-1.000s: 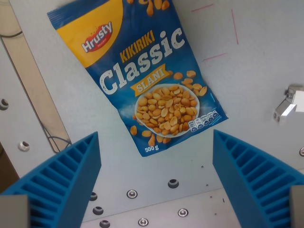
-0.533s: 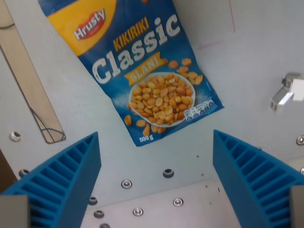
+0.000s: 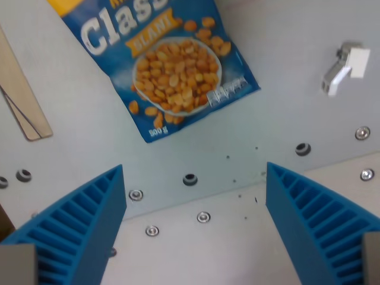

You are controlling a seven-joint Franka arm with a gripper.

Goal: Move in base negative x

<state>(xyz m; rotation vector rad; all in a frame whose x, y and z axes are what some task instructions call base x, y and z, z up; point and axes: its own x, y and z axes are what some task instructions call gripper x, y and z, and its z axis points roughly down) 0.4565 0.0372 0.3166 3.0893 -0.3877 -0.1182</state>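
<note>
- The whole view has slid: the camera moved, and the peanut bag [image 3: 169, 68] now sits higher in the frame.
- Gripper [image 3: 193, 228] spread wide, holding nothing, since the task is pure travel.

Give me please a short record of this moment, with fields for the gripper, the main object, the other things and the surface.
gripper: gripper, its two blue ribbed fingers wide apart, holding nothing
main object: blue peanut bag, lying flat, cut off by the top edge, beyond the fingertips
bag print: bowl of peanuts, "500 g" near the lower corner
other things: small white and metal part at the wrist view's right; beige strip at the wrist view's left
surface: grey plate with screws and holes
</note>
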